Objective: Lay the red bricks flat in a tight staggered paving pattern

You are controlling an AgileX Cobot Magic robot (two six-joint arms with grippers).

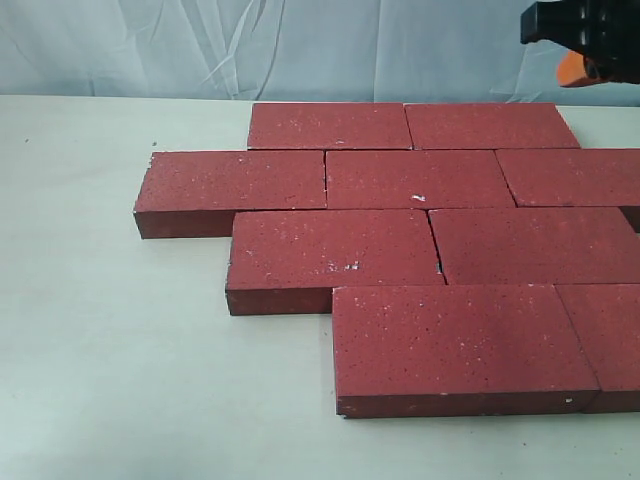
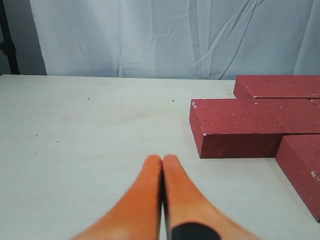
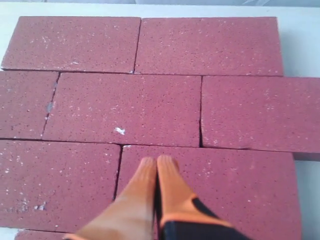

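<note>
Lying flat on the surface (image 1: 100,350), 9 red bricks (image 1: 420,180) sat close-packed in 4 staggered rows. Both were closed, empty: left end effector (image 2: 161,160) over bare surface beside them, right end effector (image 3: 157,161) above them.

Nine dark red bricks (image 1: 420,178) lie flat on their broad faces in four staggered rows, long sides running across the exterior view; two sit at the back, three in the second row, two in the third and two nearest the camera, the rightmost cut off by the frame edge. Each row is offset from its neighbour, so end joints meet the adjoining brick partway along; seams look tight, apart from a thin dark gap in the third row. Surfaces are rough and matte, flecked white and grey; two bricks show small white chips.
</note>
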